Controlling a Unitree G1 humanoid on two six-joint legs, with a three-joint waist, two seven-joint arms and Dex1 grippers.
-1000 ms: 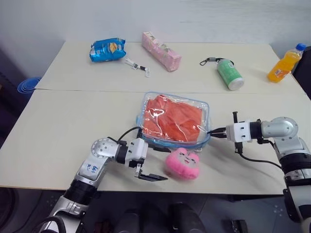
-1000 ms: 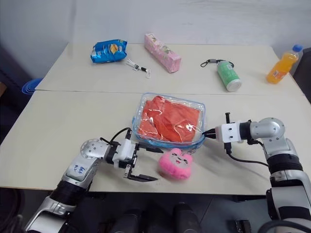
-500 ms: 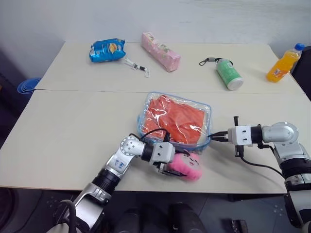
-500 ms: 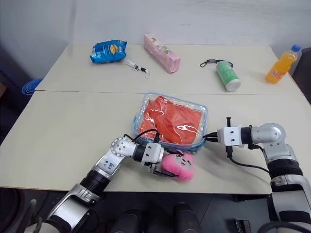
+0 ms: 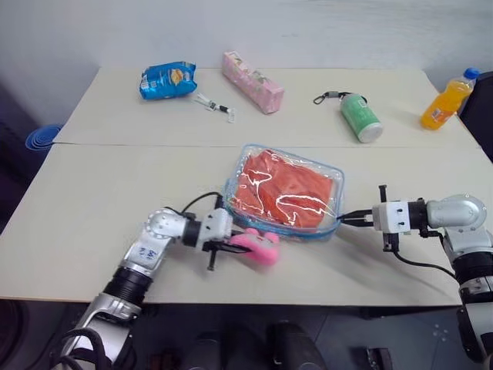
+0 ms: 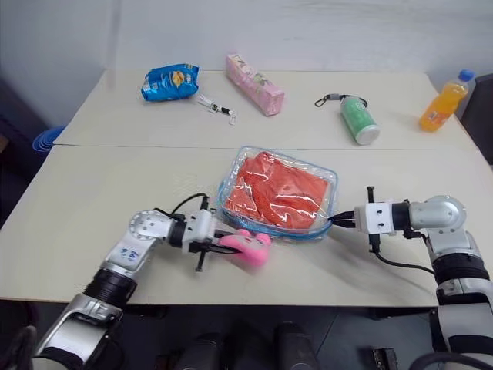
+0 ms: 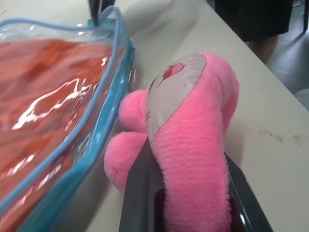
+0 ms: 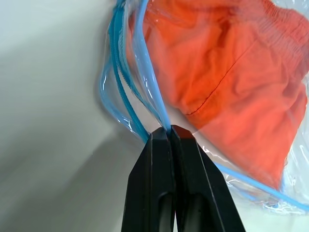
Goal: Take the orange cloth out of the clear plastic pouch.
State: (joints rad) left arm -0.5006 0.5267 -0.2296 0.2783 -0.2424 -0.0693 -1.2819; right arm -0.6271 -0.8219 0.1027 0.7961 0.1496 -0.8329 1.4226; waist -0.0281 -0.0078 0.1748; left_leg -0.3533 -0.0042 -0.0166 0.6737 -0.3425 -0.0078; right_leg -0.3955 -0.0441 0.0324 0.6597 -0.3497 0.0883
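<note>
Left jaws squeeze pink plush charm (image 5: 256,247); right jaws pinch clear plastic pouch (image 5: 289,193) corner.

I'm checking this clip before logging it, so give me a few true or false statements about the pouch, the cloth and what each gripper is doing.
1. The orange cloth lies inside the clear plastic pouch. True.
2. The left gripper is shut on the orange cloth. False: it is shut on the pink plush charm.
3. The right gripper pinches the pouch's blue-trimmed edge. True.
4. The orange drink bottle lies on its side. False: it stands upright at the table's far right corner.
5. The blue snack bag rests on the pouch. False: it lies apart, far left.
</note>
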